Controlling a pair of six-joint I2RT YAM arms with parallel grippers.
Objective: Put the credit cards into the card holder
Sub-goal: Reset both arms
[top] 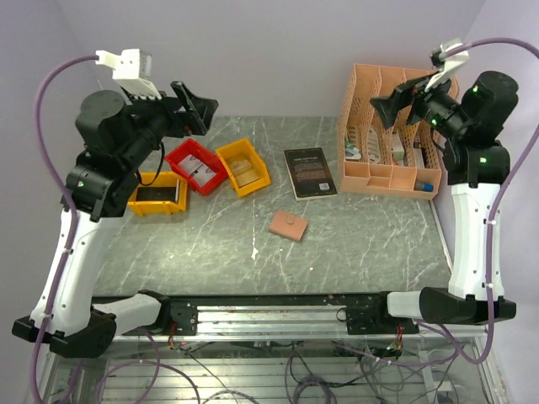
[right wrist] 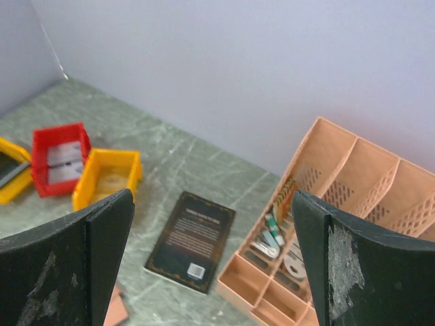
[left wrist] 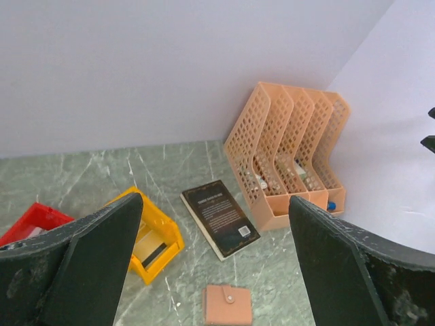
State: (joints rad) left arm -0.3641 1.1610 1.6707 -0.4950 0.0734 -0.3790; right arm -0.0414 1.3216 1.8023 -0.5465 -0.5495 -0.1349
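Just starting. Left gripper (top: pixel 195 108), right gripper (top: pixel 389 103) up high, jaws wide apart, empty. Card holder (top: pixel 289 225) lies shut. Next: reach for card.

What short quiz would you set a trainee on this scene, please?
1. True or false: the holder lies closed on the table.
2. Which lies nearest the rack? A red bin, B book, C holder.
3. What do the left fingers and right fingers hold?
Key: 1 true; 2 B; 3 nothing, both are open.
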